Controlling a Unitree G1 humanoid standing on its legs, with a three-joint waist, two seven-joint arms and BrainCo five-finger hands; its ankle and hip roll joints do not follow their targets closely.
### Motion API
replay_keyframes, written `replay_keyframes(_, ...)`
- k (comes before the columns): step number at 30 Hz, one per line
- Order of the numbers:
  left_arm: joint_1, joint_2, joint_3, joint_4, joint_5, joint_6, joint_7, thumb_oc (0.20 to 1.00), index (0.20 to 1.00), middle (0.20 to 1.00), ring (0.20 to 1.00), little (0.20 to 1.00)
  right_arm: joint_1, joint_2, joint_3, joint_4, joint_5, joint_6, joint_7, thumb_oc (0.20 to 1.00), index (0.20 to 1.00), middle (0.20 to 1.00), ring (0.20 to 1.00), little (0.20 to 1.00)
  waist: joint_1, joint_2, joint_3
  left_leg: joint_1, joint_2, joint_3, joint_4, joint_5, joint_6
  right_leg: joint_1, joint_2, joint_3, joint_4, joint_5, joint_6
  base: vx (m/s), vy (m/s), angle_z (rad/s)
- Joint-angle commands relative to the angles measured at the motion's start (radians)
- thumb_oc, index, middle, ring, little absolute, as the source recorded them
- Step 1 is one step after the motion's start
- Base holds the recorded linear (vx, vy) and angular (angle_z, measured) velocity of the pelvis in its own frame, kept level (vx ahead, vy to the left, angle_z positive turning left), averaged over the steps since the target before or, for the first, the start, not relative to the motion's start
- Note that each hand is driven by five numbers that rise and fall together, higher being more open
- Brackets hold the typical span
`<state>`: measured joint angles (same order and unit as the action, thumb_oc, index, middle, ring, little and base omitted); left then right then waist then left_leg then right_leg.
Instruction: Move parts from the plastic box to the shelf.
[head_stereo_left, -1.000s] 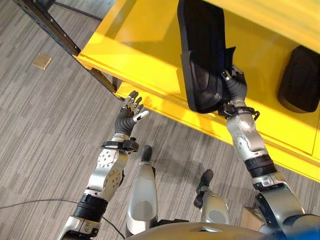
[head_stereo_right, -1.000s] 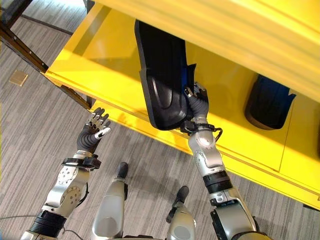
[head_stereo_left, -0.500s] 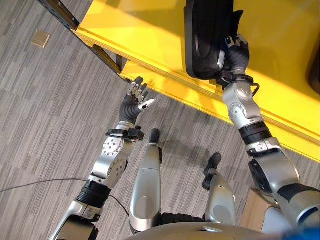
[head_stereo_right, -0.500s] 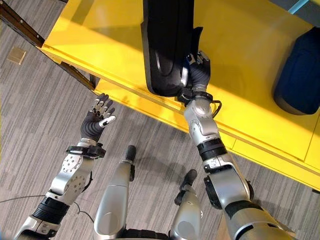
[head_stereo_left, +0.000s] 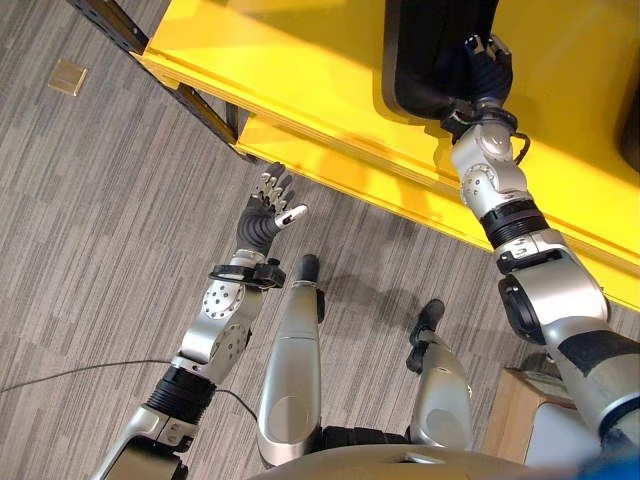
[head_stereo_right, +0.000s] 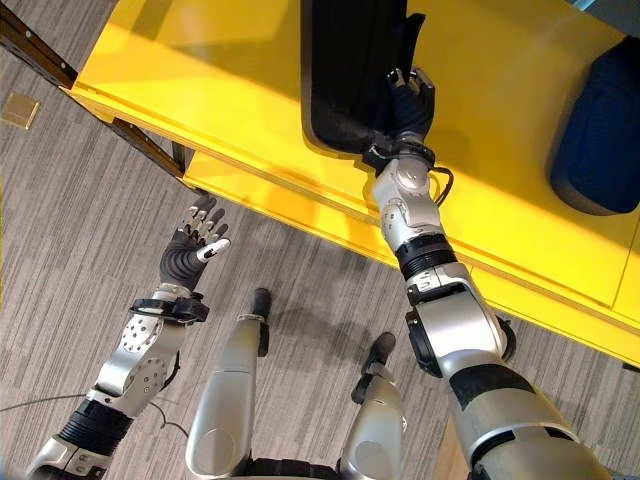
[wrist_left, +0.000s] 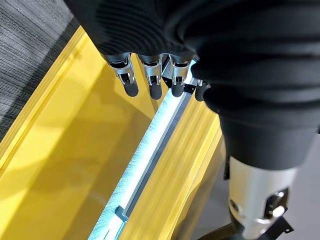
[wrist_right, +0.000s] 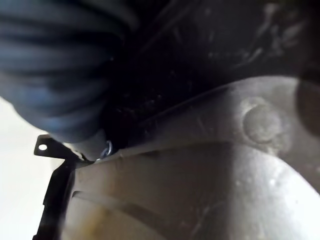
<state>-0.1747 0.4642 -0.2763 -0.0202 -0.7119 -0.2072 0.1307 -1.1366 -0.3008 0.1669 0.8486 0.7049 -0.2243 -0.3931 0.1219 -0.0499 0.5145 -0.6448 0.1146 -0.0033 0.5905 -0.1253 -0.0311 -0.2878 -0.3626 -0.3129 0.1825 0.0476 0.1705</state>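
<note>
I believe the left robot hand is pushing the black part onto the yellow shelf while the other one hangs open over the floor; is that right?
Not quite: the sides are swapped. In the left eye view the right robot hand is at the black part on the yellow shelf, while the left robot hand hangs open over the floor.
</note>
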Motion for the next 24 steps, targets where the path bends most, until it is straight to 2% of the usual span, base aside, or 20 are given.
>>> replay_keyframes(1,0.014,0.011,0.002,-0.101,-0.015,-0.063,-0.012,1.0,1.0,1.0,1.0,1.0,0.013,-0.068,-0.012,0.016,0.069,-0.023,0.001,0.2,0.2,0.2,0.2,0.2,0.013,0.03,-0.022,0.05,0.057,-0.004,-0.076,-0.003,-0.048,0.005,-0.027,0.001,0.054,0.016,0.008,0.0,0.0,0.0)
replay_keyframes(11,0.009,0.018,-0.002,-0.096,-0.022,-0.07,-0.014,1.0,1.0,1.0,1.0,1.0,0.037,-0.107,-0.045,0.06,0.111,-0.036,-0.003,0.2,0.2,0.2,0.2,0.2,-0.007,0.022,-0.025,0.053,0.059,0.001,-0.09,0.001,-0.049,0.01,-0.02,-0.001,0.035,0.025,0.012,0.0,-0.001,-0.01)
replay_keyframes(24,0.018,0.028,-0.001,-0.102,-0.031,-0.071,-0.016,1.0,1.0,1.0,1.0,1.0,0.019,-0.157,-0.072,0.112,0.159,-0.055,-0.015,0.2,0.2,0.2,0.2,0.2,-0.007,0.025,-0.025,0.045,0.056,-0.001,-0.086,-0.002,-0.046,0.016,-0.013,-0.006,0.026,0.026,0.013,0.0,0.0,0.0)
